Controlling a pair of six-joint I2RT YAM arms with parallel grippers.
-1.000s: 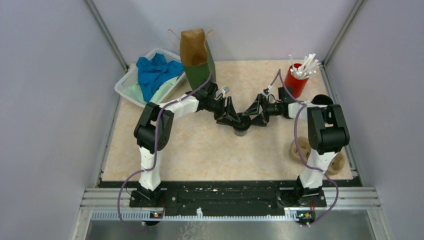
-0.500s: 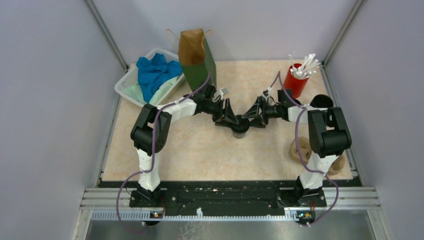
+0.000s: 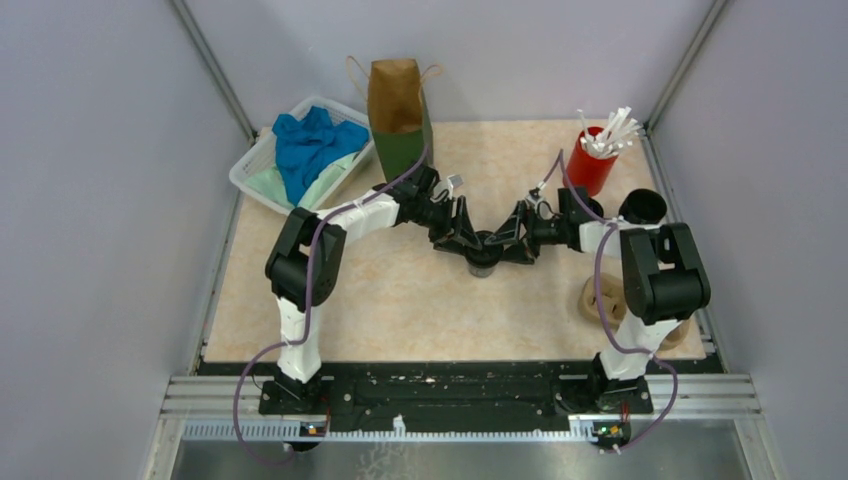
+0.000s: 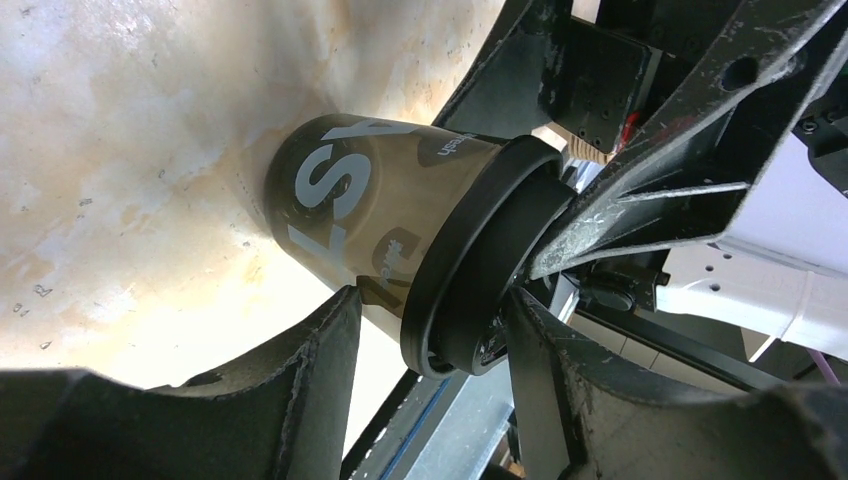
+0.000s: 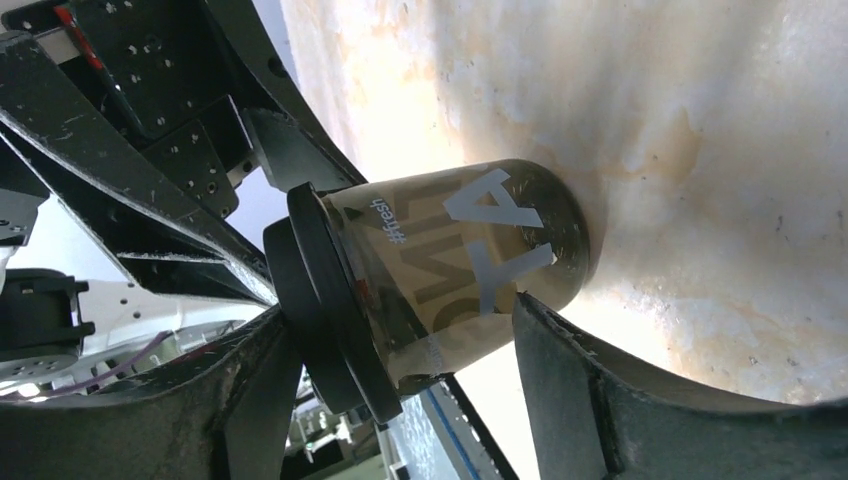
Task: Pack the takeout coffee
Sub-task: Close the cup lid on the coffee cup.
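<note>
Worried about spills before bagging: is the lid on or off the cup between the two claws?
On. Both wrist views show the black lid seated around the rim of the cup, whose base rests on the table.

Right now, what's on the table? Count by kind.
Small black disposable cups: 3
Tall red cup of white sticks: 1
Brown-and-green paper bag: 1
Clear plastic bin holding blue cloth: 1
Tan pulp carrier, partly hidden by the right arm: 1
Total: 7
</note>
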